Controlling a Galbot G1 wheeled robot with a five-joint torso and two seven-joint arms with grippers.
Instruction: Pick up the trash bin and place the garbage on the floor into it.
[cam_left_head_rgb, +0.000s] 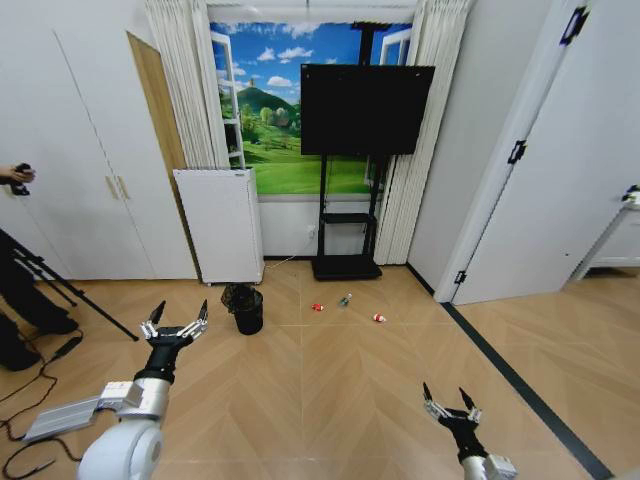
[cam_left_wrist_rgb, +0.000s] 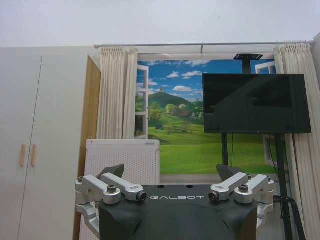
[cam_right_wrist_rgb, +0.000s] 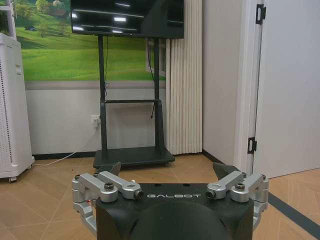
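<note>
1. Trash bin (cam_left_head_rgb: 245, 308): small, black, liner bag at the rim; upright on the wood floor, just in front of the white perforated appliance (cam_left_head_rgb: 220, 225).
2. Garbage: red-and-white packet (cam_left_head_rgb: 317, 307), clear bottle (cam_left_head_rgb: 345, 299) and second packet (cam_left_head_rgb: 379, 318), loose on the floor to the right of the trash bin, before the TV stand (cam_left_head_rgb: 347, 235).
3. Left gripper (cam_left_head_rgb: 175, 322): raised, fingers spread wide, holding nothing; near the trash bin, apart from it.
4. Right gripper (cam_left_head_rgb: 451, 405): low, fingers spread, empty; well apart from the trash bin.
</note>
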